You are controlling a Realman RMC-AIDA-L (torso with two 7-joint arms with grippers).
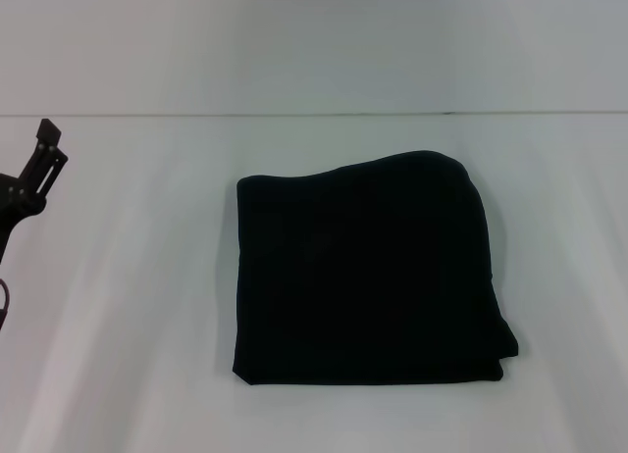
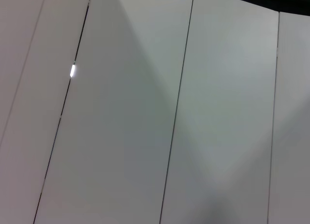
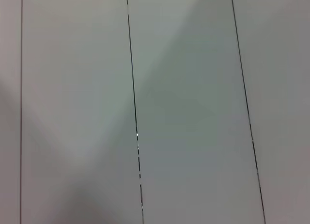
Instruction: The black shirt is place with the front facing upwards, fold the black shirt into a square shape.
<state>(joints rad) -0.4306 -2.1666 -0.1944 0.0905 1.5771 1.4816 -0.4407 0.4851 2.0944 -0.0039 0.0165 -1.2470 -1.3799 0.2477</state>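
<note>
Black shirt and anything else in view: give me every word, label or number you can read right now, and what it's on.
None readable.
The black shirt lies folded on the white table, showing plain black cloth only; no lettering or label is visible.
Both wrist views show only bare pale panels.

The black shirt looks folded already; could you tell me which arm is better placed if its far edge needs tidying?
Probably left: the left gripper shows at the table's left edge, apart from the black shirt. The right arm is out of view.
</note>
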